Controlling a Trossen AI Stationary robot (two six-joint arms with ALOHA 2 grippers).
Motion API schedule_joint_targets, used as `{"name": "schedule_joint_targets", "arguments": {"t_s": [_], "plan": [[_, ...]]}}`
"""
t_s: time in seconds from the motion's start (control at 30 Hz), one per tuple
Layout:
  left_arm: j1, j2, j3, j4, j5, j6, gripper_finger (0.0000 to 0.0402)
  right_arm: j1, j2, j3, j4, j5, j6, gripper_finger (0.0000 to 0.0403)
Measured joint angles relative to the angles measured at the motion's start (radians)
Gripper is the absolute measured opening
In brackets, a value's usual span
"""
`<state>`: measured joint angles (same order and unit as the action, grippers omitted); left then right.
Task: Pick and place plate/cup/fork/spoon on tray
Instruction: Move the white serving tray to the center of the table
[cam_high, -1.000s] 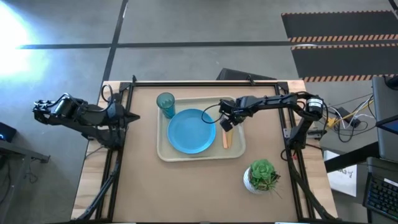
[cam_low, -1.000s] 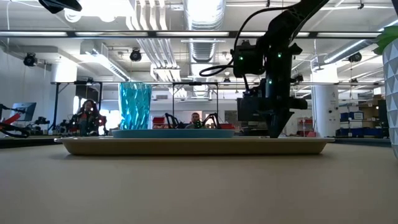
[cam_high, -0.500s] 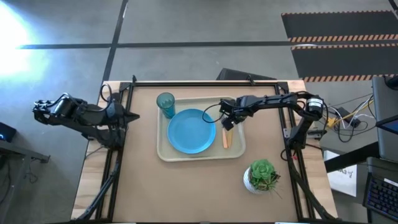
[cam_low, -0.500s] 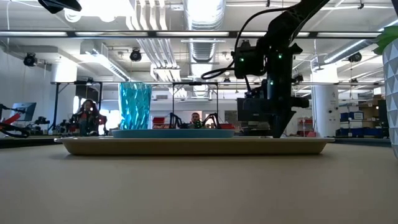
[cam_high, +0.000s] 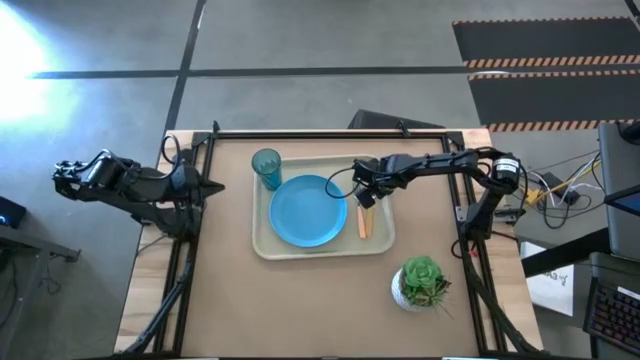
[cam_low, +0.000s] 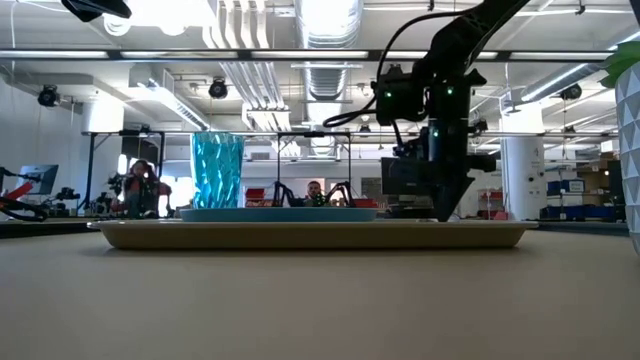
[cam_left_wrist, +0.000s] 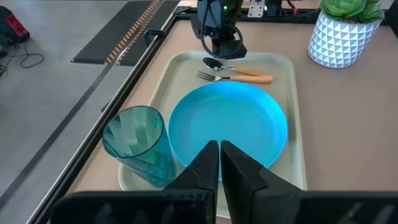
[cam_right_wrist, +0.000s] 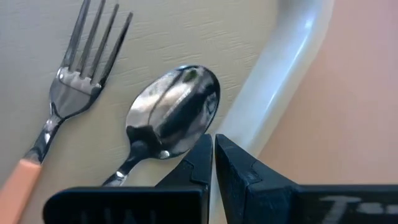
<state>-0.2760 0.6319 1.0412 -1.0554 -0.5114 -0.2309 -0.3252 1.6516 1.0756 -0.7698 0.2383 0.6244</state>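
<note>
The cream tray (cam_high: 262, 243) holds the sky-blue plate (cam_high: 307, 210) lying flat in its middle and the teal cup (cam_high: 266, 166) upright in its far left corner. Along the tray's right side, the fork (cam_left_wrist: 233, 78) and the spoon (cam_left_wrist: 227, 66) lie side by side, orange handles toward the near edge. My right gripper (cam_high: 364, 197) is shut and points steeply down, its tips right at the spoon's bowl (cam_right_wrist: 174, 112), next to the fork's tines (cam_right_wrist: 93, 43). Over the table's left edge, my left gripper (cam_left_wrist: 219, 146) is shut and holds nothing. My right gripper comes from above with shut fingers (cam_right_wrist: 200, 149) at the right rim of the spoon's bowl (cam_right_wrist: 202, 127), close to the tray's raised rim (cam_right_wrist: 273, 93). Whether the tips touch the bowl I cannot tell. The spoon lies flat on the tray.
A green plant in a white patterned pot (cam_high: 422, 282) stands on the table near the tray's near right corner. Bare table lies in front of the tray and to its left. Black frame rails run along the table's edges.
My right gripper has tipped a little over the spoon's bowl while staying in place and shut. The spoon, fork, plate and cup have kept their places.
</note>
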Motion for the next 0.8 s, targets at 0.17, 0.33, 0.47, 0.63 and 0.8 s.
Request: {"name": "schedule_joint_targets", "arguments": {"t_s": [0.17,0.33,0.47,0.63,0.8], "plan": [[0.000,0.000,0.006,0.001,0.000,0.001,0.0000,0.005,0.000,-0.002,0.054,0.025,0.011,0.0008],[0.000,-0.001,0.006,0.000,0.000,0.001,0.0000,0.005,0.001,-0.003,0.124,0.025,0.011,0.0008],[0.000,-0.001,0.006,0.000,0.000,0.001,0.0000,0.005,0.001,-0.003,0.149,0.025,0.011,0.0008],[0.000,-0.006,0.005,0.000,0.000,0.001,0.0000,0.004,0.001,-0.003,0.128,0.025,0.003,0.0008],[0.000,-0.007,0.005,0.000,0.000,0.001,0.0000,0.005,0.001,-0.030,0.123,0.026,0.010,0.0008]]}}
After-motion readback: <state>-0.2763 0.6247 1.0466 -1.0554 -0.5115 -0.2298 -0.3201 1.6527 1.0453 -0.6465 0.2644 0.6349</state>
